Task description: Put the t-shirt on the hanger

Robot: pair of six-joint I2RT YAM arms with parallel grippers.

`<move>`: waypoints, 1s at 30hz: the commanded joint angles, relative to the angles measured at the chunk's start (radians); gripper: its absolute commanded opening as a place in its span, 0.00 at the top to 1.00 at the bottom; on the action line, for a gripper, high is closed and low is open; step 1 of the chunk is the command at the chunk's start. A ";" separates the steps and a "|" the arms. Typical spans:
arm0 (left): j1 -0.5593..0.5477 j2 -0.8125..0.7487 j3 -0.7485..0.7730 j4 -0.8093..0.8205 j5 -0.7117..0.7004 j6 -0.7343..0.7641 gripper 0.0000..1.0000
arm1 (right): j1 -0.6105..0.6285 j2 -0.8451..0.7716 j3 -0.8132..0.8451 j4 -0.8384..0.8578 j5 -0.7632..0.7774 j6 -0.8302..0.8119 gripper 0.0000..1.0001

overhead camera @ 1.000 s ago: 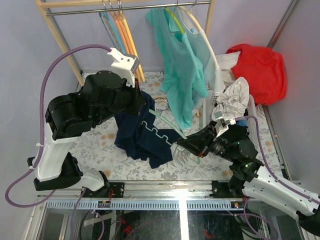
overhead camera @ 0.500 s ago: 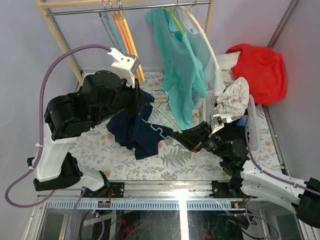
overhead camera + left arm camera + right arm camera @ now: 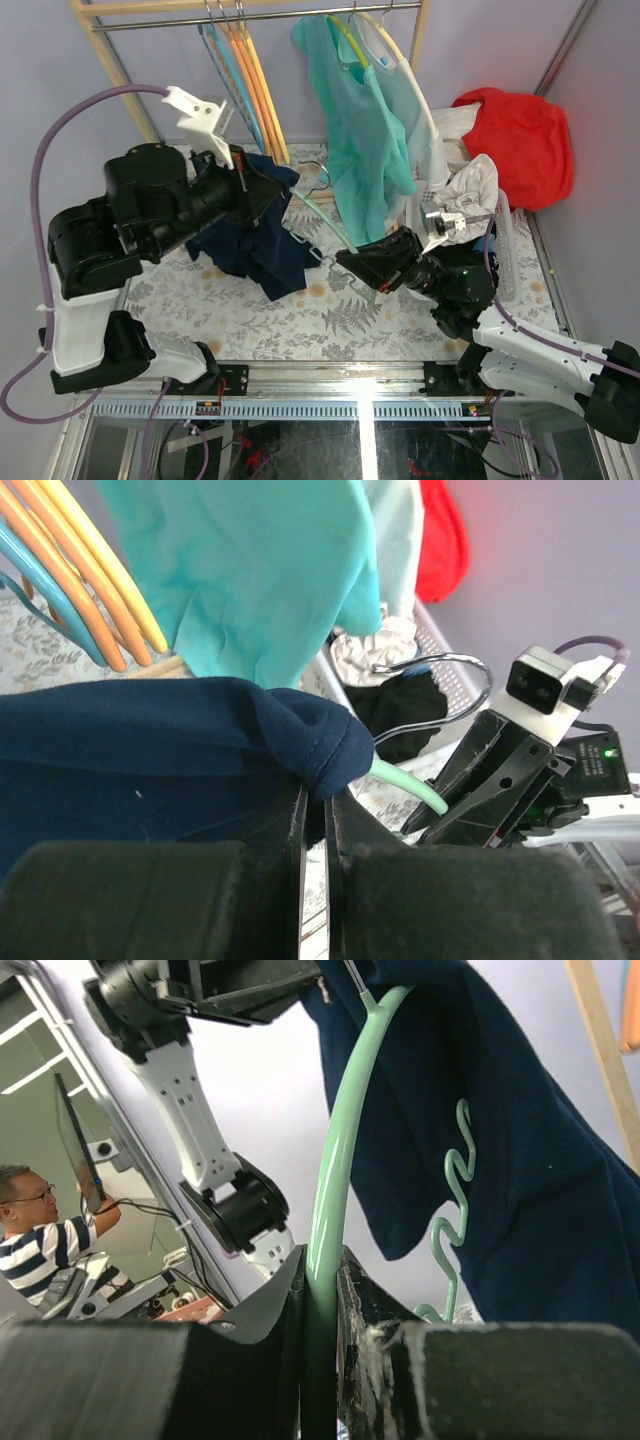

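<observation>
Left gripper (image 3: 315,802) pinches the t-shirt (image 3: 150,740); right gripper (image 3: 320,1272), at its 4 o'clock, clamps the hanger (image 3: 338,1135), apparently half-inserted, full seating outstanding.

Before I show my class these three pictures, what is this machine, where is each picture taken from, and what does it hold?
Two black-and-white robot arms stand at the near edge of a flowered table. The wide picture looks down from above; the other two come from a camera on each wrist. The left arm has its jaws shut on a dark navy blue cloth t-shirt, hanging over it. The right arm has its jaws shut on a thin pale mint-green plastic hanger, whose far end reaches the shirt.
</observation>
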 commanded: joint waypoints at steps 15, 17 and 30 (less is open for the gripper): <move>-0.005 -0.043 -0.061 0.241 0.032 0.044 0.98 | -0.006 -0.333 0.111 -0.046 -0.020 -0.138 1.00; -0.005 -0.038 -0.062 0.232 0.027 0.045 0.98 | -0.006 -0.406 0.084 -0.124 -0.002 -0.150 1.00; -0.005 0.004 -0.052 0.168 0.053 0.036 0.83 | -0.005 -0.506 -0.021 -0.241 0.005 -0.141 1.00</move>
